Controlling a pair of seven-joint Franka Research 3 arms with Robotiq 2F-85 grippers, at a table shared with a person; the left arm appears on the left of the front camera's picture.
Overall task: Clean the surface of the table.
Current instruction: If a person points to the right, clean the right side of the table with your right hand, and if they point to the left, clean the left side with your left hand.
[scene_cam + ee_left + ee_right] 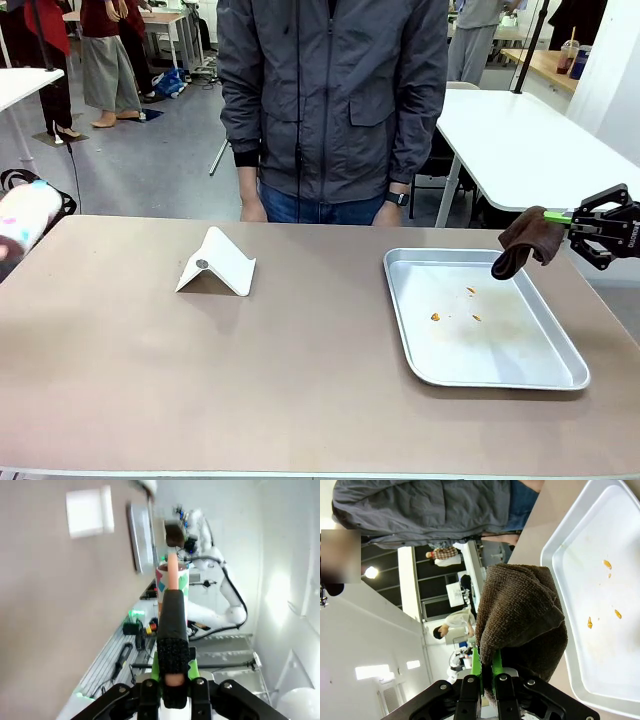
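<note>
Matte, smooth taupe table (300, 390) spreads below both grippers. Right gripper (558, 216) clamps a brown terry cloth (525, 242) just beside a shiny rectangular tray (500, 381) flecked with orange crumbs (437, 317). Left gripper (172, 680) clamps a black ribbed handle (172, 625).

No text, brand or number can be read for certain. The right tool (548, 215) bears a short line of pale lettering on its black side in the front view, too small to make out. The white roller (25, 215) carries pink and blue patches, blurred, with no legible print.
</note>
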